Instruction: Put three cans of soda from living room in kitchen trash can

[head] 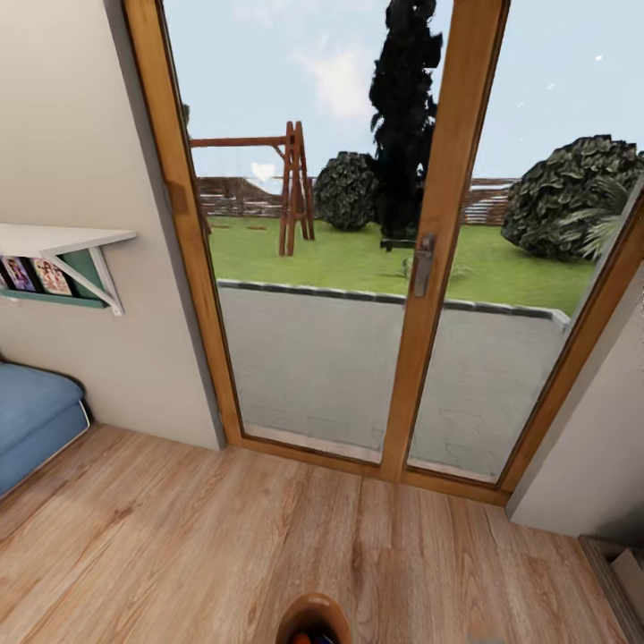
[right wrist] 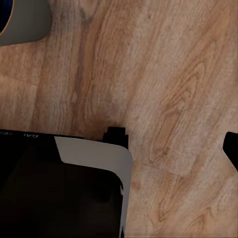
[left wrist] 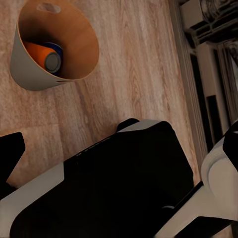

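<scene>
Lying inside the round tan-brown bin (left wrist: 34,74), an orange-red soda can (left wrist: 42,54) is staying well apart from the jaws; I cannot tell their opening.

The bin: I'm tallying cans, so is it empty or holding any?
Not empty. The bin holds an orange can with a blue one behind it; a third cannot be told.
</scene>
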